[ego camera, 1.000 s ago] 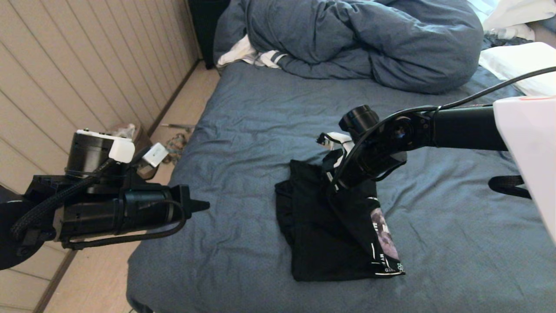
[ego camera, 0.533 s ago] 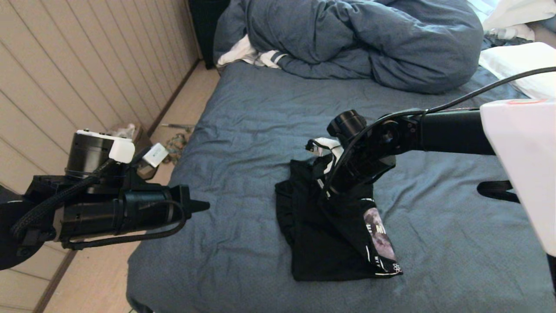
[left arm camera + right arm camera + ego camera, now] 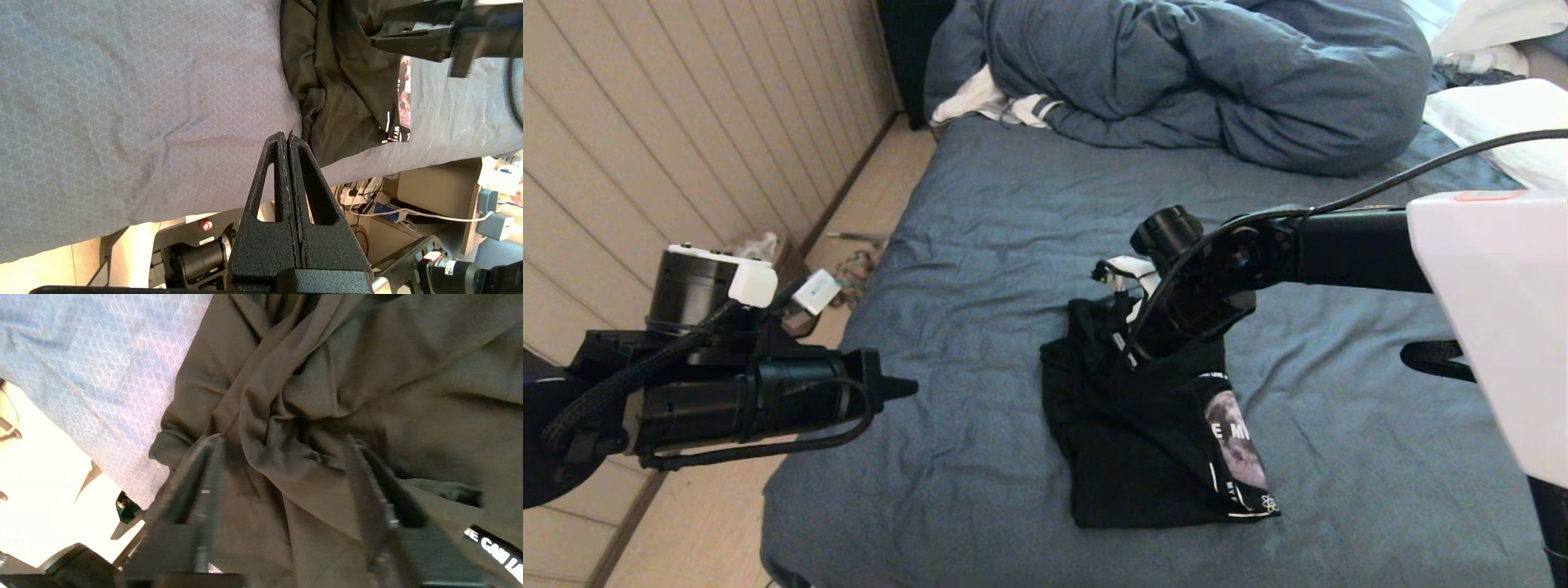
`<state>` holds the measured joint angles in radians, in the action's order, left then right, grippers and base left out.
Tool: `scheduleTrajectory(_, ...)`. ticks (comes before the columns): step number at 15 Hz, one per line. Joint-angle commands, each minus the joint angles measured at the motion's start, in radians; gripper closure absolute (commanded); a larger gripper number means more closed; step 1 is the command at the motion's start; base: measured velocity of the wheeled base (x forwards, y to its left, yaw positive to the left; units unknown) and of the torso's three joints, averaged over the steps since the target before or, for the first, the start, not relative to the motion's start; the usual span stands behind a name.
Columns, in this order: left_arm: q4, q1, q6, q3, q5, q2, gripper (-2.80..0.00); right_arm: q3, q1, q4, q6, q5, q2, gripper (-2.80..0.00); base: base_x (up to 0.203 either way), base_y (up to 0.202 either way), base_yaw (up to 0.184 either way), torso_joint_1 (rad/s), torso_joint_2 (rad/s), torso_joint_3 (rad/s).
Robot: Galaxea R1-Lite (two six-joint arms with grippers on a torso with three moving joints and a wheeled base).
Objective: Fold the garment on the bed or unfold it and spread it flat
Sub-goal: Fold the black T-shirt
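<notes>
Nearest us, our left pincer (image 3: 288,141) hangs pressed shut and empty over the bed's (image 3: 1013,212) near left edge. Further in, the crumpled black short-sleeved T-shirt (image 3: 1135,433) with its moon graphic lies mid-mattress on the wrinkled slate-blue sheet. Our right pincer (image 3: 284,443) stands spread wide over its folds, gripping nothing. Beyond, the bunched blue-grey duvet (image 3: 1201,73) lies heaped.

garment (image 3: 1135,441): black T-shirt, crumpled into a loose folded heap, not spread flat
graphic: moon print with white lettering showing along its right near edge
place: middle of the bed, towards the near edge
bed (image 3: 1013,212): wide mattress under a wrinkled slate-blue sheet, far wider than the shirt
</notes>
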<state>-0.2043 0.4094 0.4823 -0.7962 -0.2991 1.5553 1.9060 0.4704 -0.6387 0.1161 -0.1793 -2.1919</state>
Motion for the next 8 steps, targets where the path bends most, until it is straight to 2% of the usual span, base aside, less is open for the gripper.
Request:
scheduleTrajectory(1,-0.001,0.000,0.002,0.000,-0.002,-0.001,0.00,0.004,0.002,-0.003,-0.003,-0.001,0.029,-2.80,0.000,0.000,0.000,0.000,0.00,0.000)
scheduleTrajectory(3,-0.001,0.000,0.004,0.000,-0.002,-0.009,0.00,0.006,-0.011,-0.002,-0.009,0.002,0.075,-2.80,0.000,0.000,0.000,0.000,0.00,0.000)
scheduleTrajectory(4,-0.001,0.000,0.004,0.000,-0.002,-0.011,0.00,0.001,-0.034,-0.002,-0.013,0.006,0.095,-0.25,0.000,0.000,0.000,0.000,0.00,0.000)
scheduleTrajectory(5,-0.001,0.000,0.004,0.000,-0.002,-0.010,0.00,-0.003,-0.073,-0.002,-0.022,0.009,0.105,0.00,0.000,0.000,0.000,0.000,0.00,0.000)
scheduleTrajectory(8,-0.001,0.000,0.004,0.001,-0.015,0.001,0.00,-0.011,-0.183,-0.004,-0.092,0.013,0.102,0.00,0.000,0.000,0.000,0.000,0.00,0.000)
